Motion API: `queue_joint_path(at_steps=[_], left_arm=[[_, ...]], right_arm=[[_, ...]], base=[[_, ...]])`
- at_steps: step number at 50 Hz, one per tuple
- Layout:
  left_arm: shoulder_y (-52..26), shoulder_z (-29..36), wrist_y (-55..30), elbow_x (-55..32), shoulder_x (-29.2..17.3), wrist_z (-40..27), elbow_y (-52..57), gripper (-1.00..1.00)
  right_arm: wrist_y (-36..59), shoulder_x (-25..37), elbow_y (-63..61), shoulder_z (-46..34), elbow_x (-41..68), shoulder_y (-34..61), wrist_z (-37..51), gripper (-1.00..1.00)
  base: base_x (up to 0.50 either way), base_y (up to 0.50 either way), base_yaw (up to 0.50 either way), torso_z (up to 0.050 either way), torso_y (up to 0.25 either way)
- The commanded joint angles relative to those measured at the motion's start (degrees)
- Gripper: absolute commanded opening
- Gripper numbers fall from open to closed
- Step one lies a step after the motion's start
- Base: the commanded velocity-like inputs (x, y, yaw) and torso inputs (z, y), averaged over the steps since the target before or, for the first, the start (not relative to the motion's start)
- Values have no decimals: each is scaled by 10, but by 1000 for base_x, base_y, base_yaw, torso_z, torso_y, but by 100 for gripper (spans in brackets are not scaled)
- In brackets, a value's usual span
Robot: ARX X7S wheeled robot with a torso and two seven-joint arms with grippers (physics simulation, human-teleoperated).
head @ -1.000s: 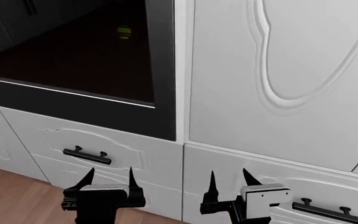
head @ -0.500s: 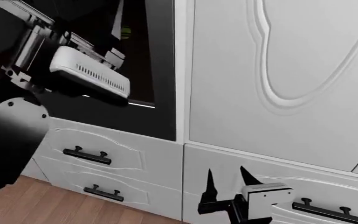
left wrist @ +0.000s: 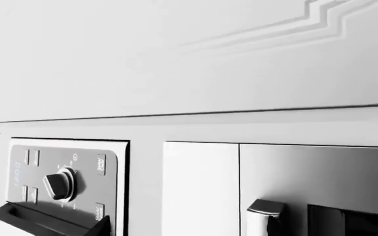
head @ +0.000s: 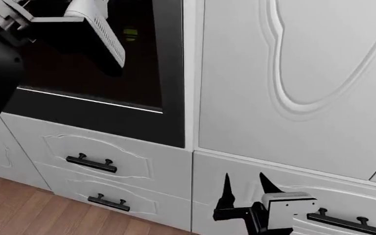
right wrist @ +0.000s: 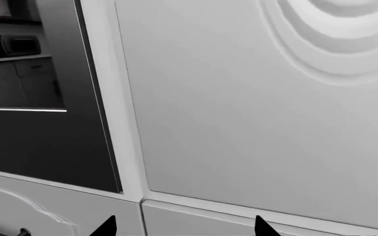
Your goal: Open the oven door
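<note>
Your left arm is raised at the upper left of the head view, in front of the large flat black oven door (head: 96, 110) with dark glass and a thin silver stripe; you cannot tell if its gripper is wide or narrow. The door is closed, flush with the white front. Below it sits a white drawer front with a black bar handle (head: 91, 163). Further right, your right gripper (head: 246, 190) hangs low with fingers wide apart, holding nothing, before the white carved cabinet door (head: 299, 78).
</note>
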Motion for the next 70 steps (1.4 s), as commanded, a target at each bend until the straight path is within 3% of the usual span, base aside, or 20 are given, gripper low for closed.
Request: queue_joint_path(at_steps=[1, 15, 70], left_arm=[[-22, 13, -16, -17, -1, 55, -9, 100], [-35, 15, -23, -34, 0, 92, 3, 100], [-8, 32, -80, -23, 67, 54, -123, 100]], right_arm=[[-2, 2, 5, 1, 2, 2, 6, 100], [-4, 6, 11, -1, 1, 4, 14, 100], [-8, 17, 12, -13, 10, 7, 27, 100]], base=[[0, 0, 0, 0, 0], [0, 0, 0, 0, 0], [0, 0, 0, 0, 0]])
